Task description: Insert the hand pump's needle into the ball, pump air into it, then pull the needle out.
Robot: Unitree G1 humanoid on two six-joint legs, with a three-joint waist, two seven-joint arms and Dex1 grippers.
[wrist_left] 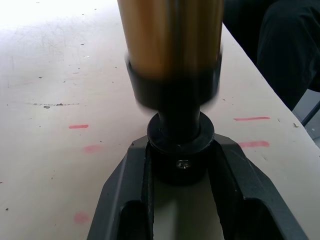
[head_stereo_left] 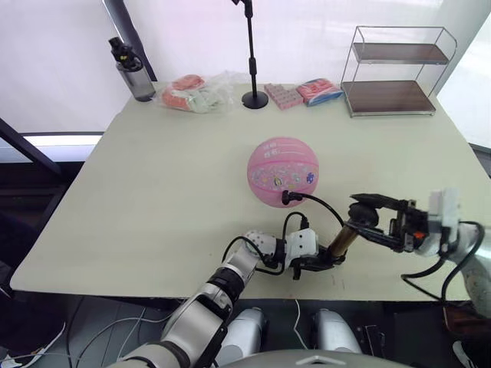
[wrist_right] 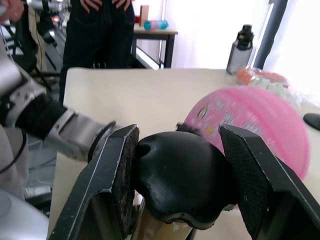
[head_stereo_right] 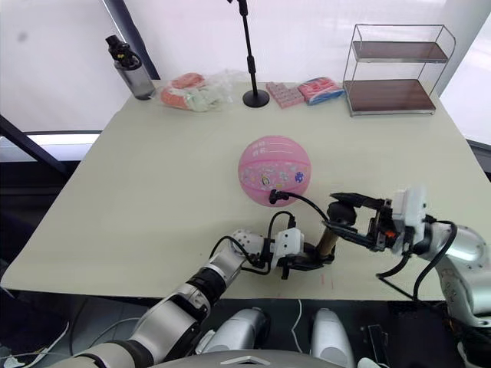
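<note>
On the cream table: one ball, one hand pump, two grippers. Farther back, along the far edge: one dark-capped bottle, one clear bag of orange-pink items, one black stand pole on a round base, two pink packets, one two-tier wire shelf. All of that well apart from the ball; nothing between ball and pump but the hose.

Ball near the table's middle: pink, round, with small colourful prints on the near face. Black fitting seated at its lower front, thin black hose arcing from there toward the pump. Needle itself hidden in the fitting.

Pump at the near edge, tilted, bronze-gold barrel between black ends. Left gripper pinching the black lower end cap, one finger on each side. Right gripper at the black T-handle, one pad pressed against it on each side.

Behind the table, in the right wrist view, a person in dark trousers standing.
</note>
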